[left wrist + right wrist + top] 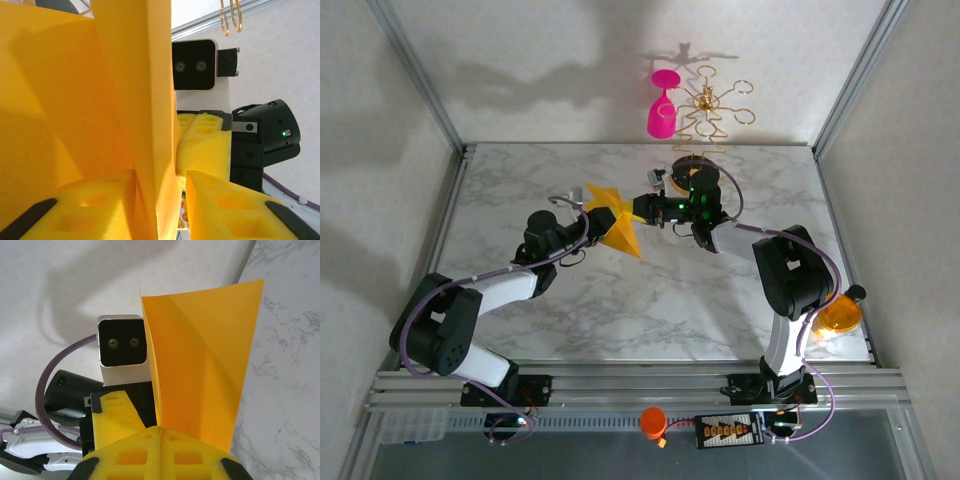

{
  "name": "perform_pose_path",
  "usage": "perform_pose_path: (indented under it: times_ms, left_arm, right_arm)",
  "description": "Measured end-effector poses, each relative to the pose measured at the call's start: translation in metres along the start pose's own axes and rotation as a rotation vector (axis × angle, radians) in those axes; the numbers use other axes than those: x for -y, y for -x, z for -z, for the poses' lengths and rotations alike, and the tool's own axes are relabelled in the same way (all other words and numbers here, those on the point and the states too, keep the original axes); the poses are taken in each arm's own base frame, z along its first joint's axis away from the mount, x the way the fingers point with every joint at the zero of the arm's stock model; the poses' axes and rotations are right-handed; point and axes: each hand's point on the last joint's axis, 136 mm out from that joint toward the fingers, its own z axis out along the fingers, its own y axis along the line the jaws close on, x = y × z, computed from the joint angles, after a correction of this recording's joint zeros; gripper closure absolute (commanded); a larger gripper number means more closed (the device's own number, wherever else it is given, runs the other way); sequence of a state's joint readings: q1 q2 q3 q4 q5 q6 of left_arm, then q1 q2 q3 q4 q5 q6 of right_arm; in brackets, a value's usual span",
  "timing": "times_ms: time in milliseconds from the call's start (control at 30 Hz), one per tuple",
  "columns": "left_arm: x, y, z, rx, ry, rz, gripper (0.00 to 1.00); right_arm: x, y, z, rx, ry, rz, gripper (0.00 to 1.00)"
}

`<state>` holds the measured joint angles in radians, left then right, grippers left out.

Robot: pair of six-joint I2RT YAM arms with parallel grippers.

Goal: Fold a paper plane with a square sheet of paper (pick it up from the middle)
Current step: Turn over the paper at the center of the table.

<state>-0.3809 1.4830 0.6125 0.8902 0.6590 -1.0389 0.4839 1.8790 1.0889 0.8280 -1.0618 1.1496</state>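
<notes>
The right gripper [161, 432] is clenched on the sheet of paper [200, 365], its two yellow foam fingers [125, 460] pressed flat together with the paper's lower edge caught in the seam. The left gripper [161, 175] faces it from the other side. Its ribbed foam pads [100, 205] flank a vertical fold of the sheet, and a thin gap shows beside one pad, so the pinch is not yet made.

In the top view both arms reach inward from the near edge and meet above the middle of the marble tabletop [650, 310]. The left arm slants up and to the right, while the right arm bends at its elbow and turns left. The sheet hangs between the grippers, off the tabletop.

The paper is thin, matte and orange-yellow, creased into angled panels with one point hanging down. Up close, its near faces blur and run off the frame.

A pink wine glass [662, 105] hangs on a gold wire stand [710, 105] at the far edge. An orange disc [838, 315] is partly hidden by the right arm.
</notes>
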Motion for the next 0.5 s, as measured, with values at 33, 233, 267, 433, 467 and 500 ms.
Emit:
perform_pose_path:
  times_ms: [33, 233, 267, 433, 467, 500]
  left_arm:
    - [0.000, 0.000, 0.000, 0.001, -0.001, -0.006, 0.73]
    - [0.001, 0.000, 0.000, 0.002, -0.002, -0.036, 0.85]
    - [0.001, 0.000, 0.000, 0.002, -0.002, -0.039, 0.87]
    - [-0.004, 0.000, 0.001, 0.007, 0.026, -0.048, 0.93]
    - [-0.006, 0.000, 0.002, 0.009, 0.037, -0.053, 0.94]
    - [-0.008, 0.000, 0.003, 0.010, 0.050, -0.056, 0.94]
  right_arm:
    - [0.000, 0.000, 0.000, -0.003, 0.001, -0.001, 0.96]
    - [0.000, -0.001, 0.000, -0.006, 0.002, -0.012, 0.86]
    - [0.000, -0.001, 0.000, -0.006, 0.001, -0.012, 0.83]
    - [0.006, 0.004, 0.007, 0.016, -0.026, -0.008, 0.60]
    - [0.008, 0.006, 0.011, 0.033, -0.042, -0.006, 0.57]
    - [0.011, 0.010, 0.016, 0.053, -0.063, -0.001, 0.53]
